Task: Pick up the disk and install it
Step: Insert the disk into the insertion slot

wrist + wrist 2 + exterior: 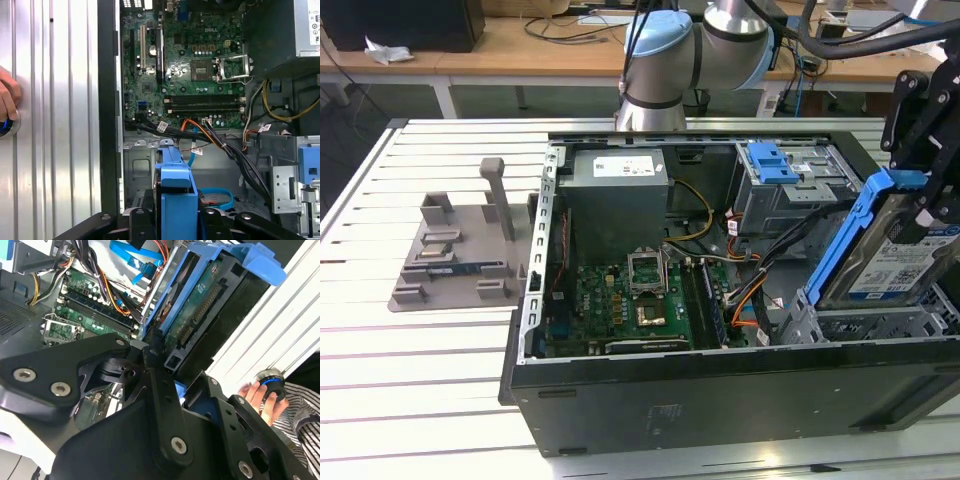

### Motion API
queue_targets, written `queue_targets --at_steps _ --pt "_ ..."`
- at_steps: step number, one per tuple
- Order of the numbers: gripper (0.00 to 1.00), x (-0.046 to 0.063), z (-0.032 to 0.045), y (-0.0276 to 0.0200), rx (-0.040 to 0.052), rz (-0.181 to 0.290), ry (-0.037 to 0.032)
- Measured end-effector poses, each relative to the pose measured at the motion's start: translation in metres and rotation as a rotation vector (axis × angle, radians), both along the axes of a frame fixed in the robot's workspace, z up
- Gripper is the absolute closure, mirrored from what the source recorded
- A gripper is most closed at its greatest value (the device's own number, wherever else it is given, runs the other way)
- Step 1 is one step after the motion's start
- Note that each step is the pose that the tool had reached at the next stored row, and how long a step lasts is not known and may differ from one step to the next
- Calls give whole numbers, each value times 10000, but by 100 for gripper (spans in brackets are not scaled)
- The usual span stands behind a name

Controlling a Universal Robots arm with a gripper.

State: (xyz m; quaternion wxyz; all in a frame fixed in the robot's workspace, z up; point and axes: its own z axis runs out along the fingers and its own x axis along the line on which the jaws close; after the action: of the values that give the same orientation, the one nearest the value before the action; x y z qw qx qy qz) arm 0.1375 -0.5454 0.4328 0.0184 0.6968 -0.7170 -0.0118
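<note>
1. The black robot hand (928, 205) is pinching the flat silver-metal disk (885, 255) with its white-and-blue label and blue plastic rails. The fingers are pressed onto the disk's raised end, at the exterior view's right.
2. The disk hangs tilted, with its lower end down at the grey metal drive bay (860, 325) in the corner of the open black computer case (720, 400). I cannot tell whether that end touches the bay.
3. Room is tight on the inner side, where the long blue rail edge runs just beside a bundle of black and orange cables (775, 285). On the outer side the disk sits near the case's end wall.
4. The grey drive cage with its blue plastic latch (770, 160) stands near the case's far wall, apart from the disk.
5. The large grey power-supply box (617, 195) and the green motherboard (630, 300) lie well apart from the disk, toward the exterior view's left.
6. Outside the case's long black edge the white slatted bench (440, 400) lies open. In the second wrist view a person's fingers (252, 392) rest around a round black-and-blue knob (270, 380) on those slats, next to a striped sleeve (300, 412).
7. A grey fixture plate with upright posts (455, 250) sits on the bench at the exterior view's left, apart from the case.
</note>
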Motion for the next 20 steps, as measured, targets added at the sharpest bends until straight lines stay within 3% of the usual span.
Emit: queue_targets --at_steps 5,20 --pt "63 0 -59 0 1 0 14" --pt "63 0 -407 1 1 0 22"
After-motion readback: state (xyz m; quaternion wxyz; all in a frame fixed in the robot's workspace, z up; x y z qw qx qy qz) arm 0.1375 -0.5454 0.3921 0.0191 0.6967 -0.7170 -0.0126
